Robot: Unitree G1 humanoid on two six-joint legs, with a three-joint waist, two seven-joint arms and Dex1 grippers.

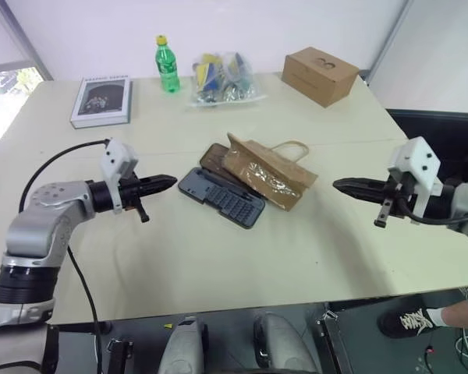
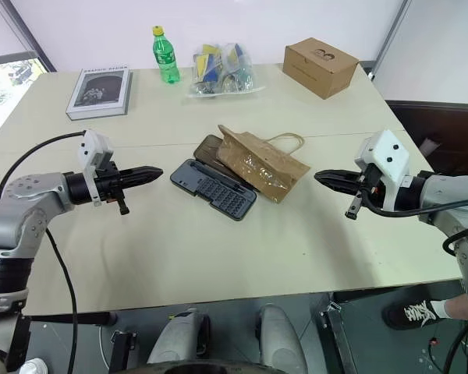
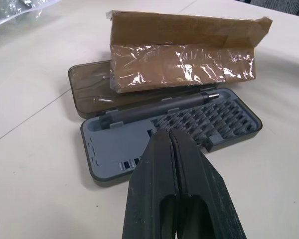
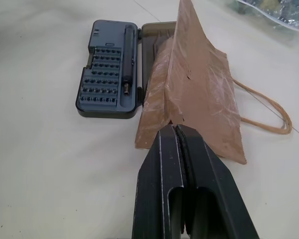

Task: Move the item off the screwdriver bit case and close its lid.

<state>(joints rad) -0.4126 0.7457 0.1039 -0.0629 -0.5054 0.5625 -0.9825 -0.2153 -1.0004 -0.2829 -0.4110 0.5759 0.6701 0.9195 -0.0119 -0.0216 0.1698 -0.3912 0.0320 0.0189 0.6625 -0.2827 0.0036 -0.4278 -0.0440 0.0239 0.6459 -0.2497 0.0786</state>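
Left eye view: the screwdriver bit case [image 1: 222, 198] lies open near the middle of the bench [image 1: 218, 265], its tray towards the robot and its lid [image 1: 214, 158] folded flat on the far side. The paper bag [image 1: 267, 173] rests across the lid and overlaps the tray's far edge, its upper fold raised, its twine handles trailing away to the right. Bare bench surrounds the case on the near side and on both flanks.

The left hand [image 1: 168, 182] hovers above the bench just left of the case, fingers pressed together, holding nothing. The right hand [image 1: 340, 185] hovers to the right of the bag, fingers likewise pressed together and empty. Both are apart from the case and bag.

Along the far edge, well apart from the case, stand a grey book [image 1: 101, 100], a green bottle [image 1: 167, 65], a clear bag of packets [image 1: 222, 79] and a cardboard box [image 1: 320, 75]. None lies between either hand and the case.
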